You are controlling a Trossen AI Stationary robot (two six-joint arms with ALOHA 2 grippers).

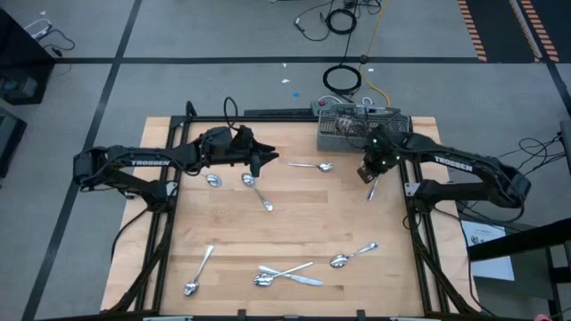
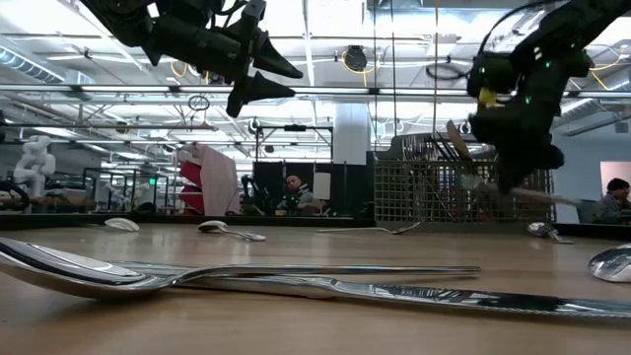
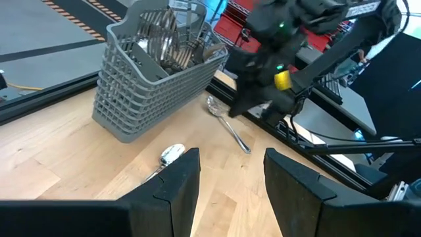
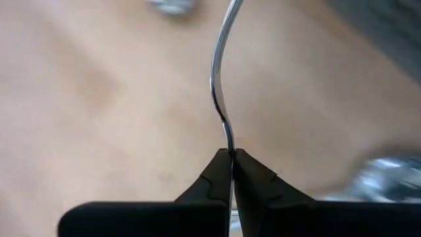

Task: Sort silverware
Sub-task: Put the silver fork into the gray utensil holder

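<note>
High view: right gripper [image 1: 368, 174] is hanging just in front of the grey wire-mesh basket [image 1: 335, 134], carrying a slender silver utensil [image 1: 372, 187], likely bound for it. Remaining shiny silverware [image 1: 287, 275] is lying scattered on the wooden bench [image 1: 294, 227].
Low view: left gripper [image 2: 271, 79] is waiting aloft.
Left wrist view: its jaws are standing apart, empty.
Right wrist view: jaws clamped on the handle.
</note>
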